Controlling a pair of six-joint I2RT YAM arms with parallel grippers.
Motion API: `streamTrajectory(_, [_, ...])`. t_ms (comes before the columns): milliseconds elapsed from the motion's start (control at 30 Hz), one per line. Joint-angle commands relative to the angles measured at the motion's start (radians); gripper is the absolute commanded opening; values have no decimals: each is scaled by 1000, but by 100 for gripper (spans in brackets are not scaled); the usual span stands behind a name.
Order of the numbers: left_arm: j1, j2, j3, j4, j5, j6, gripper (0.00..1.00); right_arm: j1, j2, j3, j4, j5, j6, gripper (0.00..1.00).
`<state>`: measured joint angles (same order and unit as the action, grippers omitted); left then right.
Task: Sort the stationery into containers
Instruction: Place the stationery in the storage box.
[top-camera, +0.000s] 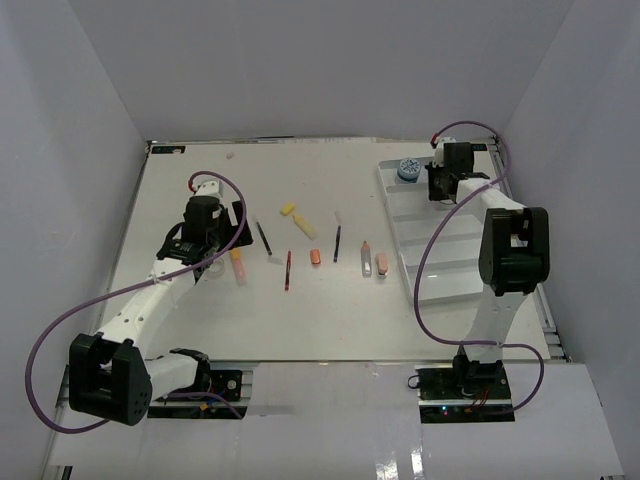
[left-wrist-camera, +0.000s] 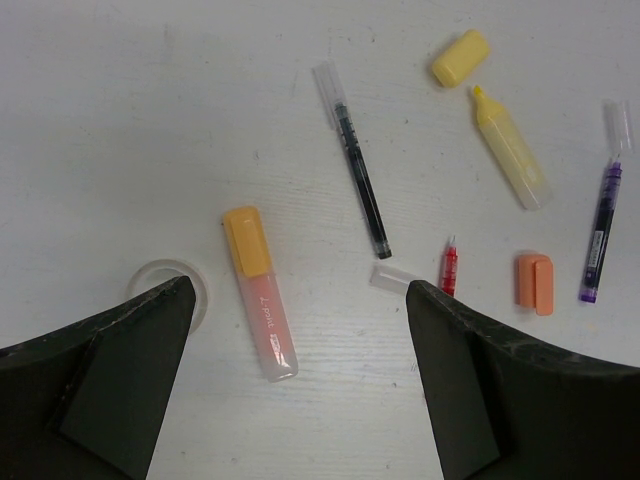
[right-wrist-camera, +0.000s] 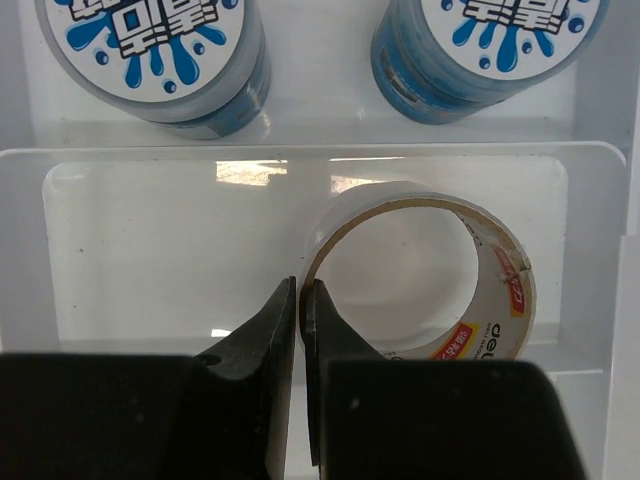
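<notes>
My right gripper (right-wrist-camera: 302, 295) is shut on the left wall of a clear tape roll (right-wrist-camera: 425, 270), which sits in the second compartment of the white tray (right-wrist-camera: 300, 155). Two blue-white tubs (right-wrist-camera: 165, 60) (right-wrist-camera: 490, 45) stand in the compartment beyond. From above, the right gripper (top-camera: 438, 185) is at the tray's (top-camera: 450, 265) far end, beside one tub (top-camera: 407, 168). My left gripper (left-wrist-camera: 300, 300) hangs open over an orange highlighter (left-wrist-camera: 260, 292). A second tape roll (left-wrist-camera: 165, 280) peeks from behind its left finger. Black pen (left-wrist-camera: 358, 180), red pen (left-wrist-camera: 449, 268) and purple pen (left-wrist-camera: 602, 225) lie loose.
Also on the table are a yellow highlighter (left-wrist-camera: 510, 148), its yellow cap (left-wrist-camera: 460, 57), an orange cap (left-wrist-camera: 535, 283) and a clear cap (left-wrist-camera: 392, 277). A pencil-like piece (top-camera: 366, 258) and a pink eraser (top-camera: 382, 263) lie left of the tray. White walls enclose the table.
</notes>
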<state>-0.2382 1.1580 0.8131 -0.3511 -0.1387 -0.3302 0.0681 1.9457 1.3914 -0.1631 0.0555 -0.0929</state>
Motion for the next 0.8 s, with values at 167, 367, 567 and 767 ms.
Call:
streamTrajectory(167, [5,6,9,1,10,0,98,-28,8,-12,51,27,33,10])
streamTrajectory(367, [5,11,8,1,5,-1,98,-40,27,8,51,67,45,20])
streamTrajectory(567, [5,9,8,1,4,-1,98,-39,-28,0,66,20,50,55])
streamTrajectory(767, [5,3,5,1,-27,-6,98,-4,-191,-44,47,0,51,79])
